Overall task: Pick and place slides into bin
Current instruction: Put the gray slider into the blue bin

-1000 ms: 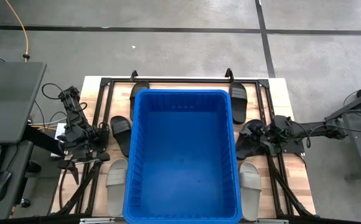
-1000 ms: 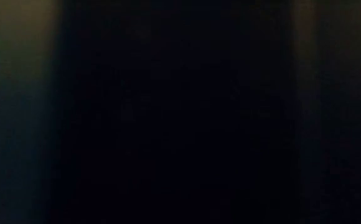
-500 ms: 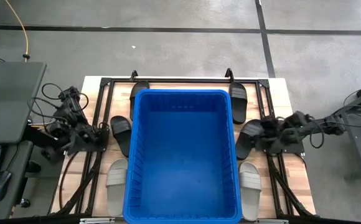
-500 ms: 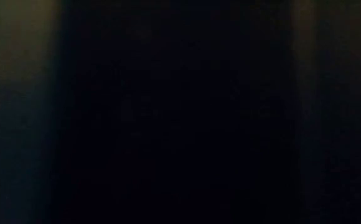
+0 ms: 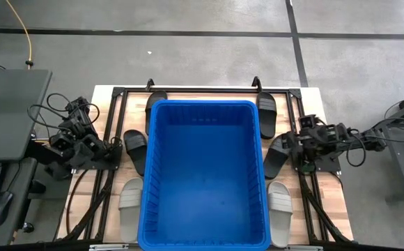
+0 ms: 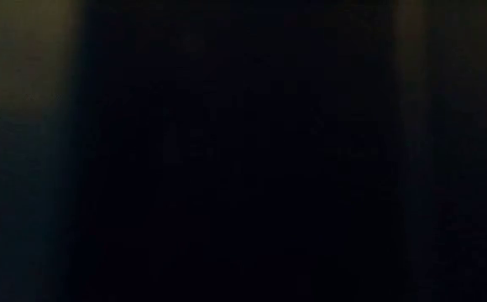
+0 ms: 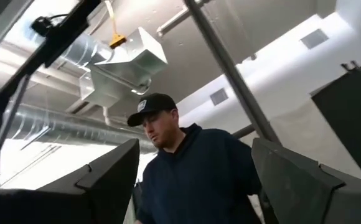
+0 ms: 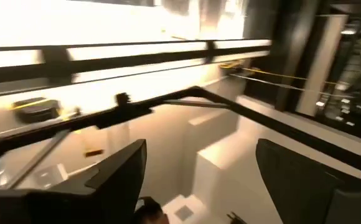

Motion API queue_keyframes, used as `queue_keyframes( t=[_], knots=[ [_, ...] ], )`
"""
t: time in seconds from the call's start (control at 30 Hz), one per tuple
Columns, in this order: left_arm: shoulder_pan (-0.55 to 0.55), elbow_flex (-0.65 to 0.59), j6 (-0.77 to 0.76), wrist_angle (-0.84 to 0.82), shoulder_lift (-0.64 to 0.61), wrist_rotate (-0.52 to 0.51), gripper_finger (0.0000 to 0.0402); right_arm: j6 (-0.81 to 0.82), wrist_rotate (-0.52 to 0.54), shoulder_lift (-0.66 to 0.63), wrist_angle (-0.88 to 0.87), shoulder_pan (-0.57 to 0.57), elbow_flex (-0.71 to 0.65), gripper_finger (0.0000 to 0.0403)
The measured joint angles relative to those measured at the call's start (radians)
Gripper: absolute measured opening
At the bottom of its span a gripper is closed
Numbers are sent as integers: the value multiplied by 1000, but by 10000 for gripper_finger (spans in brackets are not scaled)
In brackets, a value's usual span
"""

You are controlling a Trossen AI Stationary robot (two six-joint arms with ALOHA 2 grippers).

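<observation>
Crowding bin point(image 5: 205, 167) both sides: slides point(image 5: 134, 148), frame rails point(image 5: 111, 122).

My low view is black throughout, nothing legible. The bin point(image 5: 205, 174) hides part of the black slide point(image 5: 154, 102) at its far left corner, and the picture's lower edge cuts its near rim. My right wrist view is smeared.

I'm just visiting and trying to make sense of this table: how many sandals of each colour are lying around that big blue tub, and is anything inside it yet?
Black slides: 4
Light grey slides: 2
Blue bin: 1, nothing visible inside it
Total: 6 slides and 1 bin, all slides on the table beside the bin.
</observation>
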Motion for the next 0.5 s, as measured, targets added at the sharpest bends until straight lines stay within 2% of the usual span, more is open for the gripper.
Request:
queue_keyframes(
  t=[0.1, 0.17, 0.23, 0.37, 0.5],
  knots=[
    [0, 0, 3, -7, 0, -5, 298, -46, -68, 0, 18, 0, 31, 291],
    [0, 0, 6, -22, 0, -6, 298, -84, -149, -1, -53, 0, 75, 291],
    [0, 0, 6, -36, 0, -9, 298, -113, -210, 0, -226, 0, 135, 291],
    [0, 0, 6, -36, 0, -25, 298, -170, -243, 7, -672, -1, 321, 291],
    [0, 0, 7, -38, 0, -45, 298, -288, -183, 13, -1178, 0, 515, 291]
  ],
)
